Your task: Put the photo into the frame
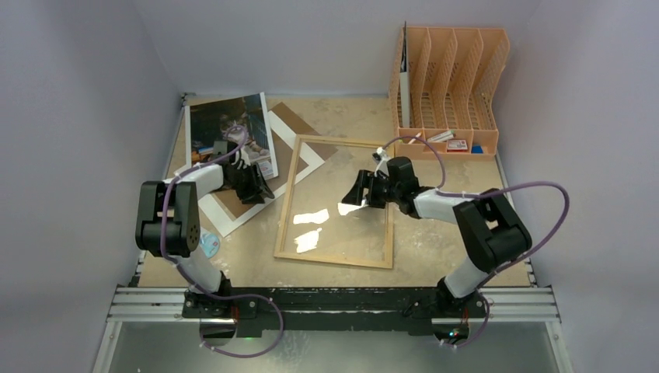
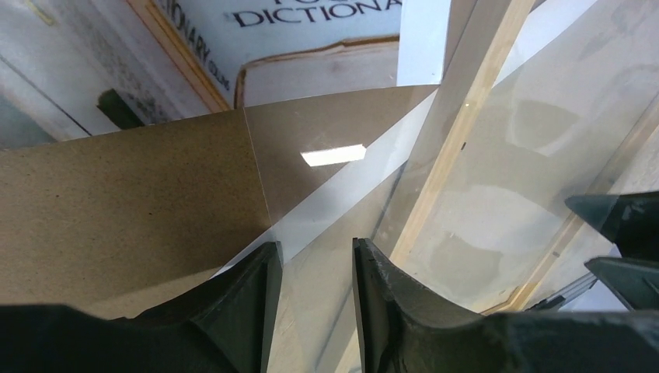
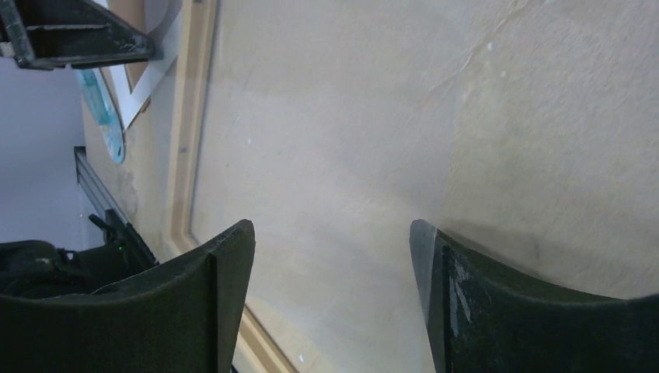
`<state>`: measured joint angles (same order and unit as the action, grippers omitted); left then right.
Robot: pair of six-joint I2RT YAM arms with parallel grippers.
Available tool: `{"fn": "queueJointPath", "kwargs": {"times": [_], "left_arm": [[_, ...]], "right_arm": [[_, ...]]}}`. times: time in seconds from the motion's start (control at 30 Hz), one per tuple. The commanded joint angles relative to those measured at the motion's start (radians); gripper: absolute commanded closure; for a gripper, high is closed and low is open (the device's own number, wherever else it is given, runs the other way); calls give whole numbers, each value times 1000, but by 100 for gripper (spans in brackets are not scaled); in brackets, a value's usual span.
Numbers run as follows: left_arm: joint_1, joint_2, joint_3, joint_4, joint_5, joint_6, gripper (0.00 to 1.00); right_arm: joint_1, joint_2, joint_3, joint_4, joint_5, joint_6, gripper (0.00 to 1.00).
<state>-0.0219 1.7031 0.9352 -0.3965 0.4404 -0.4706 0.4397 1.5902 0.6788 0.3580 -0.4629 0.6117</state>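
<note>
The photo [image 1: 229,128], a cat among books, lies at the back left on a brown fibreboard back [image 1: 289,123] and a white mat [image 1: 311,162]. The light-wood frame [image 1: 334,259] lies flat in the middle, with glass reflecting light and table showing through. My left gripper [image 1: 252,183] is open and empty, low over the board and mat by the frame's left edge. In the left wrist view, the left gripper [image 2: 315,256] sits with the board [image 2: 116,202], the photo [image 2: 311,23] and the frame's border [image 2: 458,140] ahead. My right gripper [image 1: 359,190] is open and empty above the glass; the right wrist view shows it too [image 3: 332,233].
An orange file organiser [image 1: 447,78] stands at the back right with small items [image 1: 457,144] in its front compartments. A pale blue tag [image 1: 208,242] lies near the left arm's base. Grey walls close in the table on three sides.
</note>
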Motion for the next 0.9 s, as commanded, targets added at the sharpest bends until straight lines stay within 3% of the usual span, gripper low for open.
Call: {"fn": "queueJointPath", "kwargs": {"times": [0.0, 0.17, 0.47, 0.63, 0.87], "left_arm": [[-13, 56, 1, -15, -58, 53, 60], [-13, 75, 20, -50, -89, 74, 60], [-13, 85, 30, -76, -129, 90, 63], [-12, 93, 44, -83, -146, 90, 63], [-13, 99, 43, -96, -179, 95, 65]], "right_arm": [[-2, 84, 82, 85, 8, -21, 23], [-9, 122, 138, 153, -28, -28, 21], [-27, 221, 249, 127, -49, -91, 18], [-36, 259, 316, 100, -74, -162, 12], [-40, 336, 463, -73, -67, -311, 9]]}}
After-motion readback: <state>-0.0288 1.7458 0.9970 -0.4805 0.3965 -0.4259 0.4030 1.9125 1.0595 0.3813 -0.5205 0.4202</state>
